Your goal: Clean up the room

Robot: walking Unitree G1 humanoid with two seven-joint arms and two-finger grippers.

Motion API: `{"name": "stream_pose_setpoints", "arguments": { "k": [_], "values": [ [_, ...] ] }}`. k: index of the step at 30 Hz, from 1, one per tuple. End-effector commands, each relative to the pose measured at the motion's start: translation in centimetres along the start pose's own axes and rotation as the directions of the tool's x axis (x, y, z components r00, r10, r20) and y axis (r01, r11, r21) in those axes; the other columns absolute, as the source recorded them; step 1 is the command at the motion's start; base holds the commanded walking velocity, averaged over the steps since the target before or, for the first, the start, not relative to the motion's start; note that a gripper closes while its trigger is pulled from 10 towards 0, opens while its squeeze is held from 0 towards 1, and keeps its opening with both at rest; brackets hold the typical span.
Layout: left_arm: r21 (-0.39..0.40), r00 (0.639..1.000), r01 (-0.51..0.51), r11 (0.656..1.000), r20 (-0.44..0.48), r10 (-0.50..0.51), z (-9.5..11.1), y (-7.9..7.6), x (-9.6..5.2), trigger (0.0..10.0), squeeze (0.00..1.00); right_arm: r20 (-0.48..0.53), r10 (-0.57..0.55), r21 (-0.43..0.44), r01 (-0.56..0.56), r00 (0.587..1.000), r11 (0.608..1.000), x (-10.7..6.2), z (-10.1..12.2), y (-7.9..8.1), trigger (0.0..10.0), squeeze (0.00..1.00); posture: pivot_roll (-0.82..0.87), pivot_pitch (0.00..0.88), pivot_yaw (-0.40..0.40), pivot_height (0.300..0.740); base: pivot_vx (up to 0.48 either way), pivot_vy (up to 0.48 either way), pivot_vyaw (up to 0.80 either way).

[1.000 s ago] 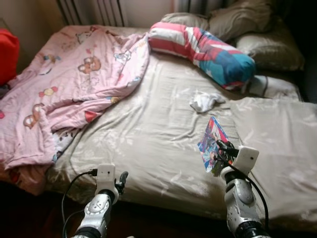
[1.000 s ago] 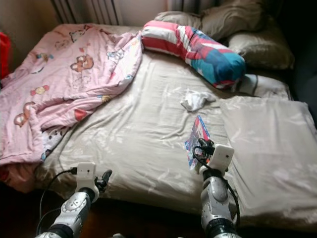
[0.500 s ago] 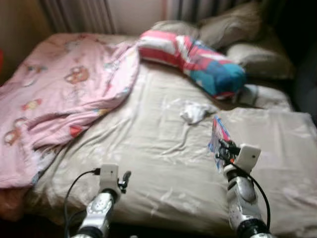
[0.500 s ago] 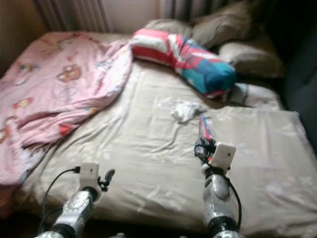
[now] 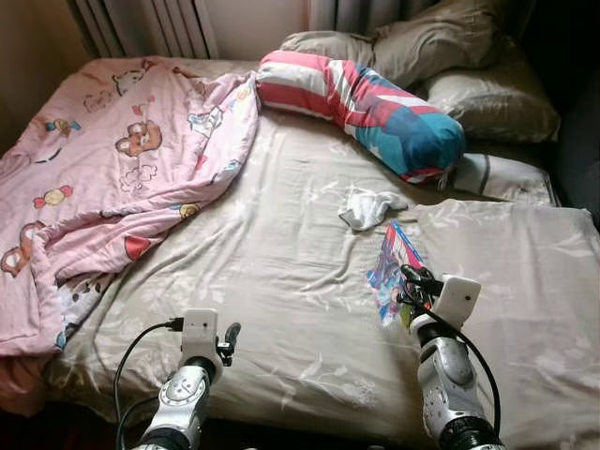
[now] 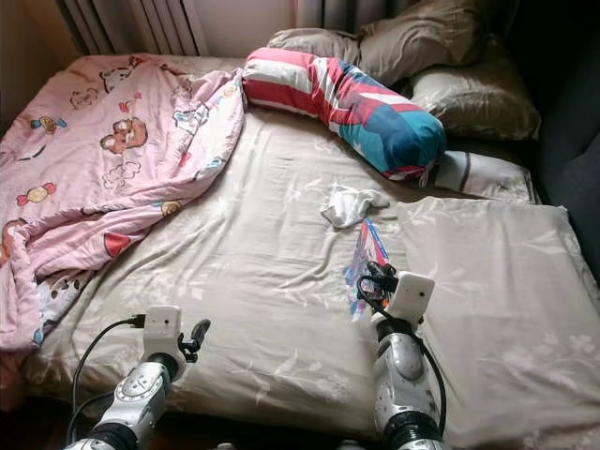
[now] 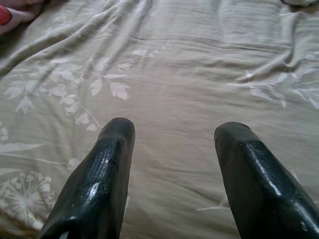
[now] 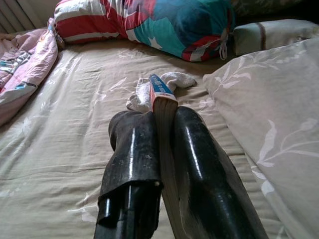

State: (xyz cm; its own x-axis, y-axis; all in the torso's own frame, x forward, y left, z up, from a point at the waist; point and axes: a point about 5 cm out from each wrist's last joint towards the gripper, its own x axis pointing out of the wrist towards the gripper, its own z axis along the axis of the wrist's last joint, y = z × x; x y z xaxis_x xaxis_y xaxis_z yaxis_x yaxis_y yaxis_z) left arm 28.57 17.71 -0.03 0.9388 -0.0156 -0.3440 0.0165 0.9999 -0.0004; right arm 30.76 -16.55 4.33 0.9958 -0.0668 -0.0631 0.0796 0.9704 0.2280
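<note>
Beige-sheeted bed (image 5: 281,253), sunlit

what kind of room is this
Most likely a bedroom. A bed with a beige leaf-print sheet takes up most of the view, a rumpled pink cartoon-print blanket lies across one side, and pillows plus a striped bolster are piled at the head.

Both eye views look forward and down from the head onto the bed (image 5: 281,281), from its near edge, and share almost the same scene. The left wrist view faces close onto the bare sheet (image 7: 199,74). The right wrist view looks low along the bed toward the striped pillow (image 8: 149,25), which the eye views share.
</note>
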Motion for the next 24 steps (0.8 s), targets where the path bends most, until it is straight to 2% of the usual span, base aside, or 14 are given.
{"name": "stream_pose_setpoints", "arguments": {
  "k": [1, 12, 19, 24],
  "values": [
    [0.006, 1.0, -0.004, 1.0, -0.024, 0.004, -0.65, 0.09, -0.28, 10.0, 0.0, 0.017, 0.022, 0.001, -0.022, 1.0, 1.0, 0.14, 0.29, 0.41, 10.0, 0.0, -0.05, 0.159, 0.026, 0.726, 0.0, 0.0, 0.0],
    [0.012, 1.0, -0.002, 1.0, -0.02, 0.003, -0.59, 0.15, -0.28, 10.0, 0.0, -0.023, -0.019, -0.034, 0.018, 1.0, 0.999, 0.34, 0.06, 0.04, 10.0, 0.0, -0.05, 0.167, 0.027, 0.726, 0.0, 0.0, 0.0],
    [0.013, 1.0, -0.001, 1.0, -0.018, 0.001, -0.54, 0.11, -0.26, 10.0, 0.0, -0.013, -0.029, -0.041, 0.028, 0.999, 0.999, 0.38, 0.17, -0.05, 10.0, 0.0, -0.05, 0.17, 0.028, 0.687, 0.0, 0.0, 0.0],
    [0.014, 1.0, -0.002, 1.0, -0.018, 0.002, -0.5, 0.1, -0.23, 10.0, 0.0, 0.004, -0.048, -0.038, 0.048, 0.999, 0.998, 0.37, 0.34, -0.24, 10.0, 0.0, -0.05, 0.173, 0.03, 0.687, 0.0, 0.0, 0.0]
  ]
}}
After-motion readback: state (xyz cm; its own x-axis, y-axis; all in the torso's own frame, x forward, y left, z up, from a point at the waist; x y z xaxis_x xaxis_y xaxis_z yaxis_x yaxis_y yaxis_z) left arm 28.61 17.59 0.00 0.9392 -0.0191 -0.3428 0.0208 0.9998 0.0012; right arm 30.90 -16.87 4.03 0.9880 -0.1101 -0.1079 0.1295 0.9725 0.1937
